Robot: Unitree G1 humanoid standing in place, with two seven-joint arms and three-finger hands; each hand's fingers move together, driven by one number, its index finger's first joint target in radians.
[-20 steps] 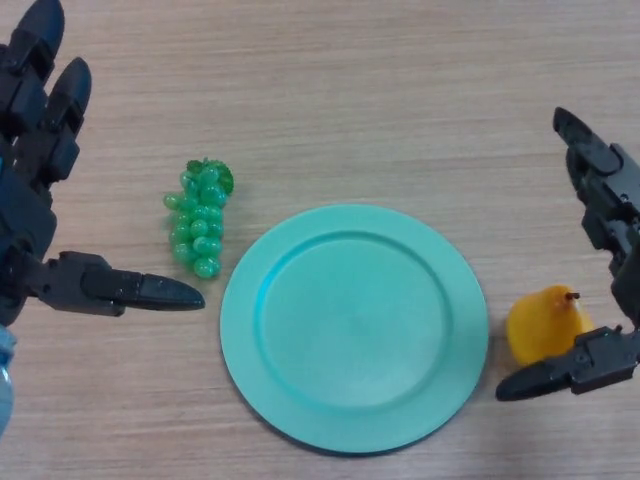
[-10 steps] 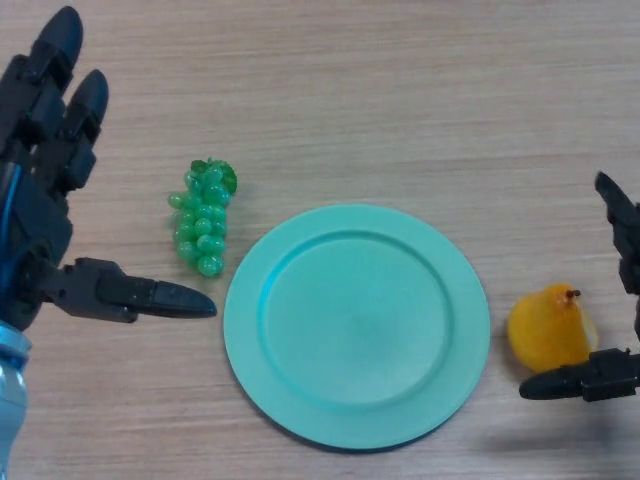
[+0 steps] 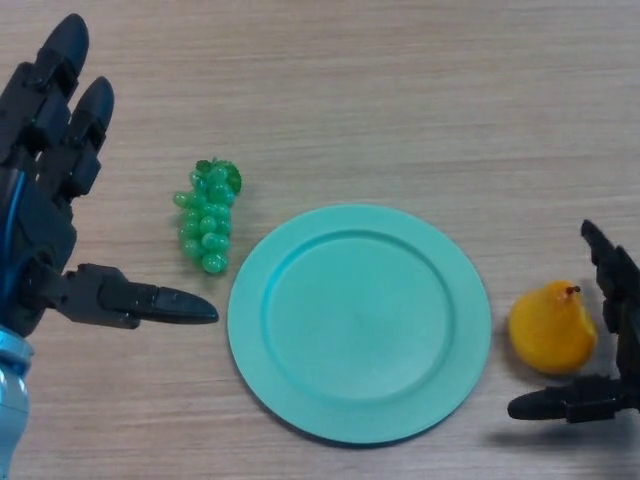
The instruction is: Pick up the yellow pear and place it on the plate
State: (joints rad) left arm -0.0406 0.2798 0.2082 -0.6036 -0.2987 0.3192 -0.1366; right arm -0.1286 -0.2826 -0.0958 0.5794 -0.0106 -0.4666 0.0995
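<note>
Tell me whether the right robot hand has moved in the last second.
Yes. The right robot hand has pulled back toward the right edge and lower, against the pear; its thumb now sits below the pear.

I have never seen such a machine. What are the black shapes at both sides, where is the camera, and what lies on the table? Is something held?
The camera sits on a humanoid robot's head and looks down at a wooden table. The black shapes are its two hands. The left hand shows at the left, fingers spread, holding nothing. The right hand shows at the right edge, open around a yellow pear without gripping it. In the middle lies an empty turquoise plate. A bunch of green grapes lies to the left of the plate. Nothing is held yet.
</note>
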